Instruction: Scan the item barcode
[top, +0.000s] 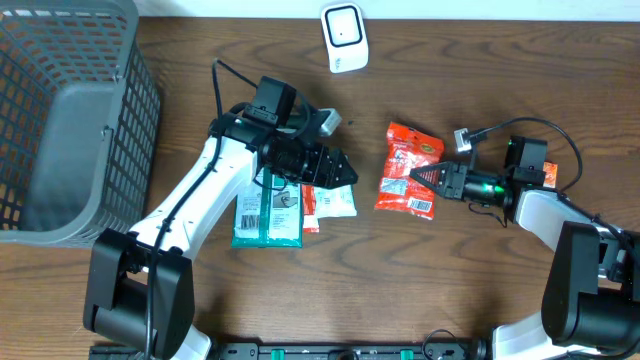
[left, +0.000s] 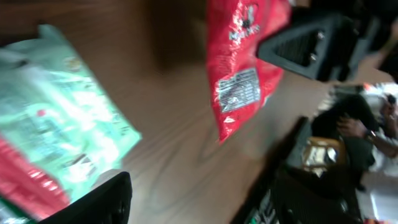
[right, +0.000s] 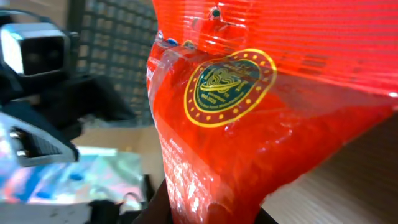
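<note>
While my right gripper (top: 418, 176) pinches the red snack packet (top: 405, 150) by one edge, label turned upward for scanning, my left gripper (top: 340, 172) hangs wide and empty near the green packets (top: 262, 218).

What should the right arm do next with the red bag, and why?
Probably bring the red bag to the left gripper and hand it over. The right gripper is shut on the bag, and the left gripper is open and close by.
</note>
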